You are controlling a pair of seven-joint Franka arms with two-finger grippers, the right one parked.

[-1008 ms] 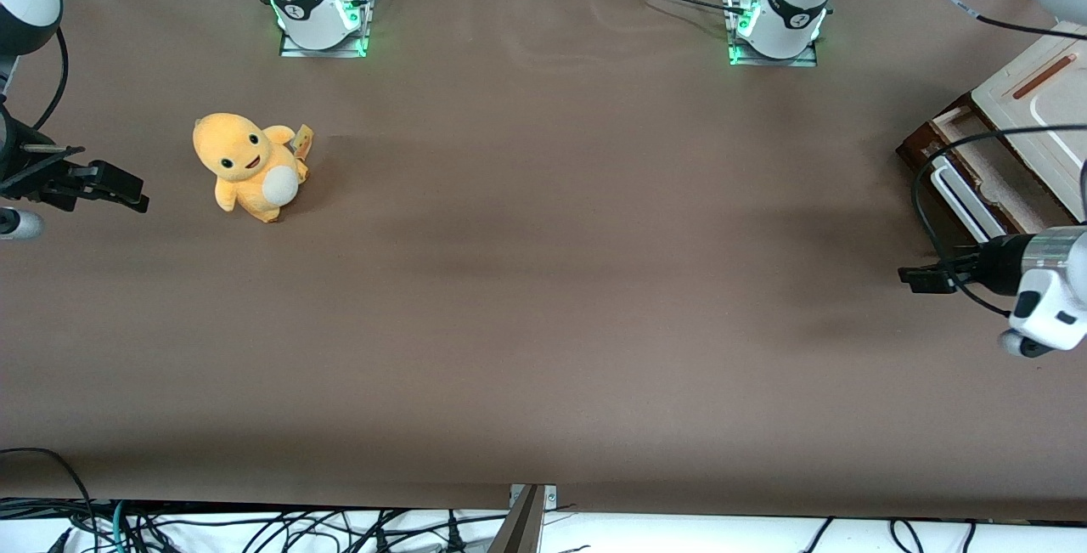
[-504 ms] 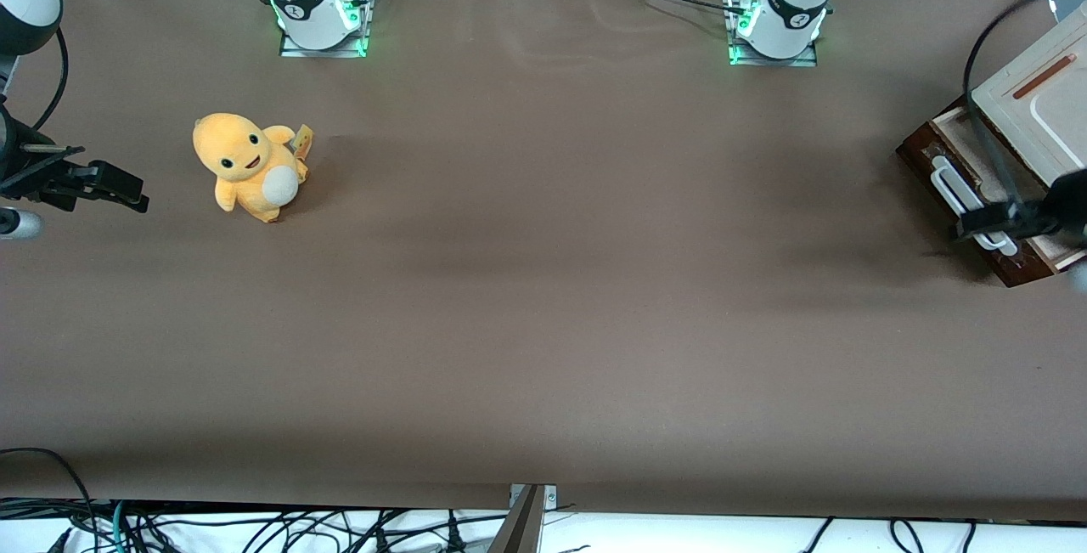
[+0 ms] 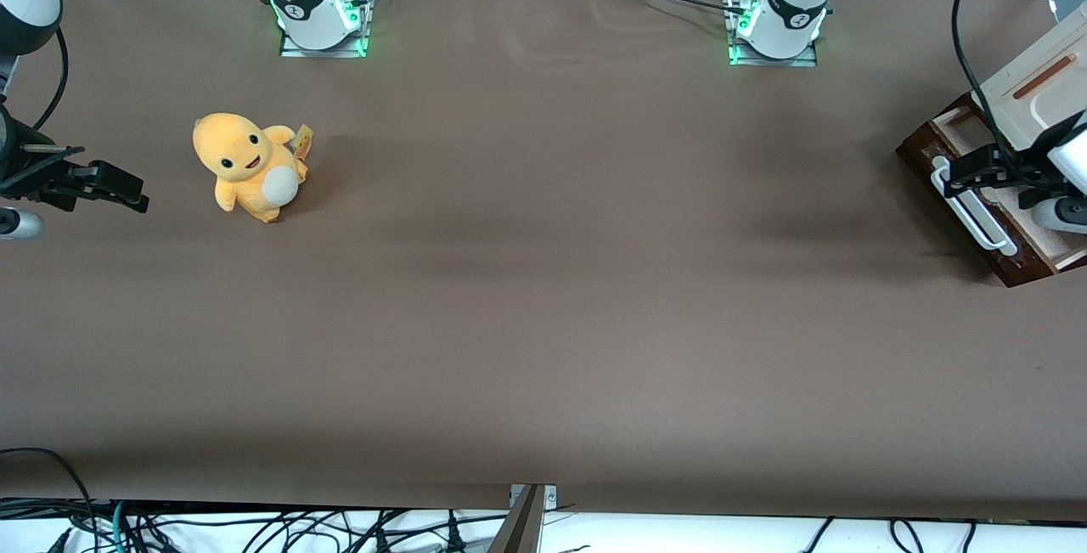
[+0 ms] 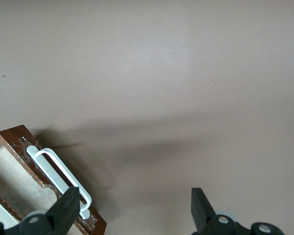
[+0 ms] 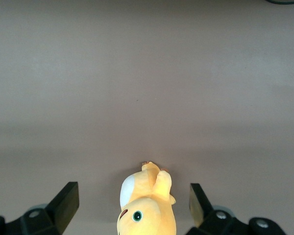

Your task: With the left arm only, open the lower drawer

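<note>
The lower drawer [image 3: 921,155] is dark brown and stands partly out at the working arm's end of the table, showing its pale beige inside [image 3: 1006,206]. Its long white bar handle [image 3: 978,223] runs along its front. The cream-white upper part [image 3: 1032,86] rises above it. My left gripper [image 3: 968,172] hangs over the handle's end that is farther from the front camera. In the left wrist view the gripper [image 4: 134,211] is wide open and empty. One finger [image 4: 68,209] is by the handle's end [image 4: 59,176], the other over bare table beside the drawer [image 4: 19,142].
A yellow plush toy [image 3: 248,165] sits toward the parked arm's end of the table, and it also shows in the right wrist view [image 5: 147,208]. Two arm bases [image 3: 318,5] [image 3: 777,14] stand at the table's edge farthest from the front camera. Brown table [image 3: 543,281] lies between.
My left gripper has moved away from the front camera, from in front of the drawer's nearer corner to over the handle's farther end. The drawer has not visibly moved.
</note>
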